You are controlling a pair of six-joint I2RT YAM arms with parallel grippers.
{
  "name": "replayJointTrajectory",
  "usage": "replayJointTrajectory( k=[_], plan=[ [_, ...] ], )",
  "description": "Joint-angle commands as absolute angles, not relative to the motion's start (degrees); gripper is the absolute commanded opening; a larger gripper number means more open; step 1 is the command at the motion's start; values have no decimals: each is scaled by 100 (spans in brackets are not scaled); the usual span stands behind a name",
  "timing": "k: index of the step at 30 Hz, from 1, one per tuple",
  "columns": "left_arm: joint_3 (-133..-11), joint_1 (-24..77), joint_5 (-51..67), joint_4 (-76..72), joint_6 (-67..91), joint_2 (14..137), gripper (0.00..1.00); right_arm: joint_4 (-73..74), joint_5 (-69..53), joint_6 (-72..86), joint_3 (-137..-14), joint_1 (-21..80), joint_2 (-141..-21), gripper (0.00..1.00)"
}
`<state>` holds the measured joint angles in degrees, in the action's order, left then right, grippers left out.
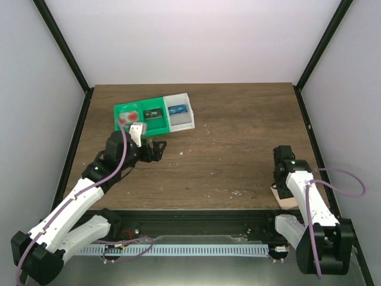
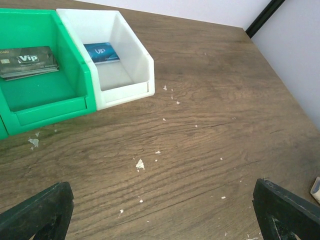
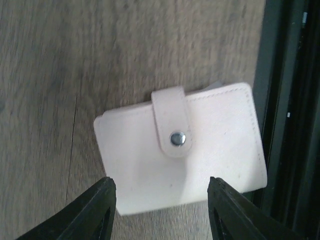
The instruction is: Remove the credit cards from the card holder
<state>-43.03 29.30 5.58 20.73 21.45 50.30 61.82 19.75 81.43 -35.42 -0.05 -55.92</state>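
The card holder [image 3: 180,150] is pale tan, snapped shut, and lies flat at the table's near right edge [image 1: 284,199]. My right gripper [image 3: 161,186] is open just above it, both fingers over its near part, not touching; it also shows in the top view [image 1: 280,189]. A dark card [image 2: 27,61] lies in a green tray compartment [image 1: 153,112]. A blue card [image 2: 101,52] lies in the white tray [image 1: 176,109]. A red and white card [image 1: 127,116] lies in the leftmost green compartment. My left gripper [image 2: 160,187] is open and empty over bare table in front of the trays [image 1: 156,149].
The green tray [image 2: 50,112] and the white tray [image 2: 125,95] stand side by side at the back left. Small white crumbs [image 2: 140,164] are scattered on the wooden table. A black frame rail [image 3: 287,100] runs right beside the card holder.
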Motion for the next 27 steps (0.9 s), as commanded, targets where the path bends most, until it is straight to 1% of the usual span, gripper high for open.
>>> replayJointTrajectory(
  k=[1, 4, 8, 10, 12, 16, 22, 27],
  plan=[
    [-4403, 2955, 606, 2057, 2048, 5060, 100, 6208, 2465, 8663, -3512, -477, -5566, 52],
    [-4412, 2951, 644, 2074, 2048, 5105, 100, 5954, 2484, 8587, -3411, -842, -5655, 52],
    [-4403, 2953, 657, 2074, 2041, 5101, 100, 5414, 2199, 8153, -3281, -1485, -5872, 52],
    [-4397, 2955, 651, 2074, 2043, 5089, 100, 5225, 2071, 8058, -3259, -1618, -5954, 52],
    [-4406, 2953, 642, 2074, 2041, 5084, 100, 4990, 1982, 8006, -3190, -1626, -6014, 52],
    [-4403, 2951, 591, 2083, 2039, 5064, 100, 4130, 1377, 7555, -2918, -1631, -6166, 52],
    [-4385, 2953, 510, 2105, 2048, 5045, 100, 3698, 837, 7223, -2815, -1632, -6573, 52],
    [-4392, 2953, 519, 2047, 2064, 5077, 100, 2947, -40, 6846, -2694, -1540, -6715, 51]
  ],
)
